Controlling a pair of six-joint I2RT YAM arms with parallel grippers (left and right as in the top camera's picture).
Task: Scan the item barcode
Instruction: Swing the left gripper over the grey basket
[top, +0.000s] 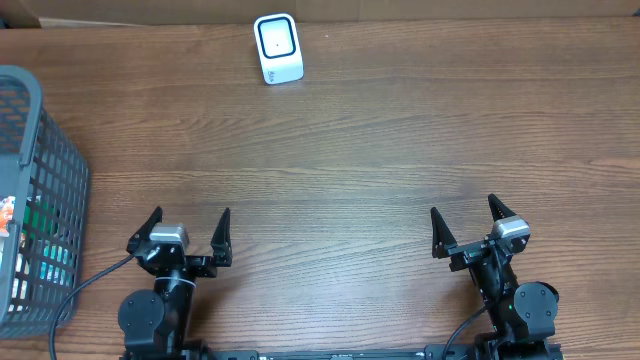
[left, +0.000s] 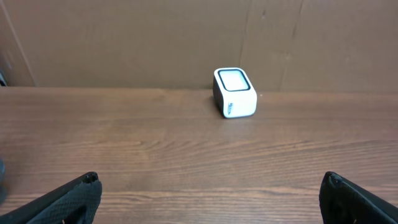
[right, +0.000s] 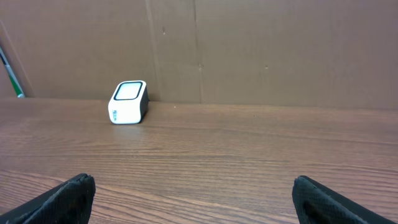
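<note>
Both end effectors sit released and empty near the desk's (top: 350, 150) near edge, the left end effector (top: 190, 215) and right end effector (top: 463, 207) well apart. Only the overhead view shows the basket (top: 38, 125) at the left edge, with coloured items (top: 45, 262) inside, too blurred to name. All the views show a cardboard wall (right: 280, 50) just behind the scanner (top: 278, 48), which stands at the far edge, left of centre. Open wood stretches from it to both arms.
</note>
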